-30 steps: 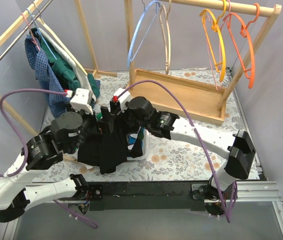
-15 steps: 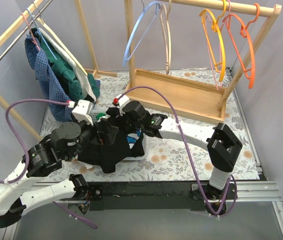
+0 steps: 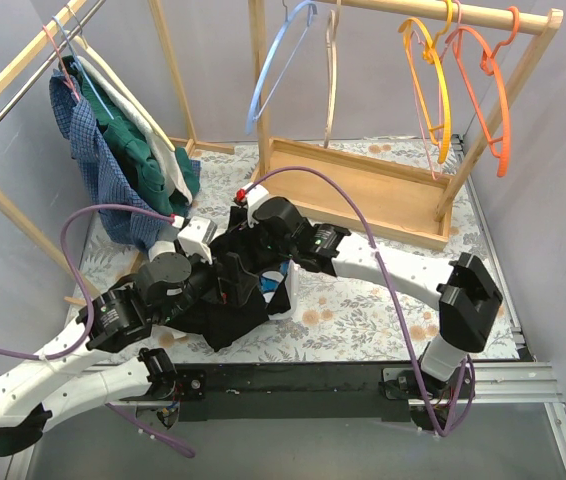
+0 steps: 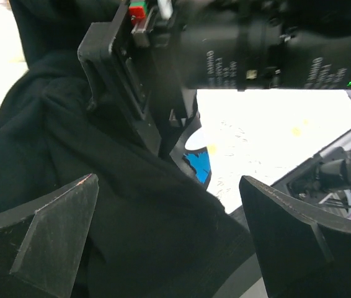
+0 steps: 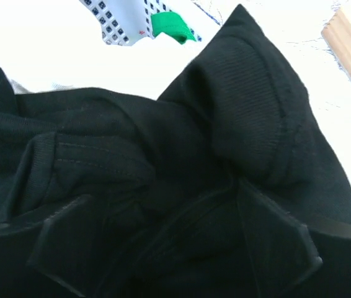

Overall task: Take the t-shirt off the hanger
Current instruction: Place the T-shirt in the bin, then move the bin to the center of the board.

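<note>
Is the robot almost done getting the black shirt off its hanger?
Yes, I think. Done: the black t-shirt lies bunched over the white basket, not hanging on a rail. In hand: the left tool is open with cloth between its fingers; the right tool sits in a bunched fold, grip unclear. Left: no hanger to pull free; the blue bit peeking from under the cloth isn't one.

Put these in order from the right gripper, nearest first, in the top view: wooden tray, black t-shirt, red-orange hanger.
1. black t-shirt, right at the right gripper.
2. wooden tray, behind it on the right.
3. red-orange hanger, far back right, up on the rail.
</note>
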You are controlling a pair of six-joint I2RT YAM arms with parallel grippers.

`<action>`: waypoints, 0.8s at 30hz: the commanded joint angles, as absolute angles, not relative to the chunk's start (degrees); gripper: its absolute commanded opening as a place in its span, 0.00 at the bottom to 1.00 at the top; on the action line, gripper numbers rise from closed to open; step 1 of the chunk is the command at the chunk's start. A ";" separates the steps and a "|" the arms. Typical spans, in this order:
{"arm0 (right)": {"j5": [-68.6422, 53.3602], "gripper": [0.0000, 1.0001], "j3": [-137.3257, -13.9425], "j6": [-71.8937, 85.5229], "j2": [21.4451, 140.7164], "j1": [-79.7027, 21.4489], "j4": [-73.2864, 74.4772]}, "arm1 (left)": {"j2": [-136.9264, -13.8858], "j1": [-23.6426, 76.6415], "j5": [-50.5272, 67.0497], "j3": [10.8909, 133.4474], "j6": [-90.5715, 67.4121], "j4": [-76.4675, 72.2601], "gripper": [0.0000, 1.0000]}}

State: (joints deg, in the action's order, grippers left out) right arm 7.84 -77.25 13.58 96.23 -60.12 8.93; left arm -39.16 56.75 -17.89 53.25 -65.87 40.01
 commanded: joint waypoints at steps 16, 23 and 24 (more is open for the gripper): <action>28.91 0.98 -67.61 18.80 70.06 -59.77 20.56 | -41.03 56.87 -7.99 48.26 -67.14 26.46 0.98; 32.95 0.98 -61.71 21.44 58.28 -59.50 23.81 | -51.74 56.87 -23.27 49.13 -76.28 24.26 0.98; 33.31 0.98 -61.53 21.62 56.79 -59.50 24.43 | -53.77 56.78 -24.51 50.09 -76.72 24.08 0.98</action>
State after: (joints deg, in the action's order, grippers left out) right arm 28.58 -62.67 19.14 61.60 -59.68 22.63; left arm -47.81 56.80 -16.10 48.25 -72.23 26.65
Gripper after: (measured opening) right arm 0.981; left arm 0.981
